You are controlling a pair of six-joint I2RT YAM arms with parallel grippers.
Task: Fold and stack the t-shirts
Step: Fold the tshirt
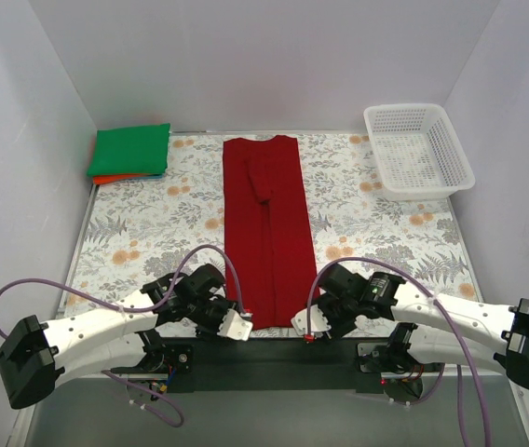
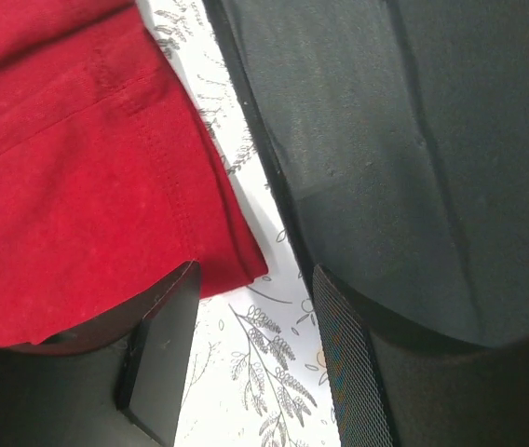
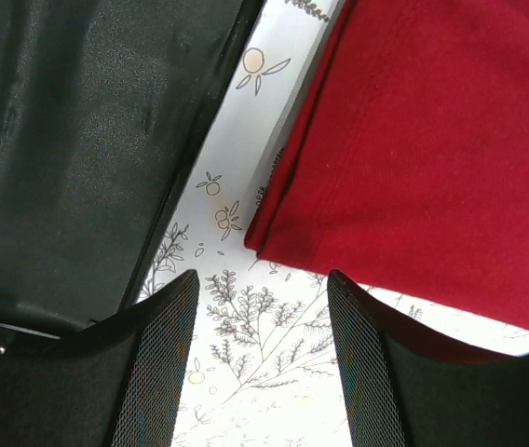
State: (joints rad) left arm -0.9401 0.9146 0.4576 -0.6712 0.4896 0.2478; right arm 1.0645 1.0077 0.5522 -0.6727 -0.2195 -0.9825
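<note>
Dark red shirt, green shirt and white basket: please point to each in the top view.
dark red shirt (image 1: 269, 233), top view, its middle.
green shirt (image 1: 131, 149), top view, its upper face.
white basket (image 1: 418, 154), top view, bare floor.

We see a flower-and-leaf printed cloth (image 1: 153, 233) covering the table, orange blossoms and grey fronds on white; in the left wrist view (image 2: 264, 372) and the right wrist view (image 3: 246, 354) the same print shows close up; a white plastic lattice basket (image 1: 418, 154) sits upright at the cloth's far right corner, near the back wall; a dark flat board (image 1: 264, 352) runs along the table's near edge, and it meets the cloth in both wrist views (image 2: 413, 140) (image 3: 69, 140); plain white walls (image 1: 264, 56) close in three sides.
</note>
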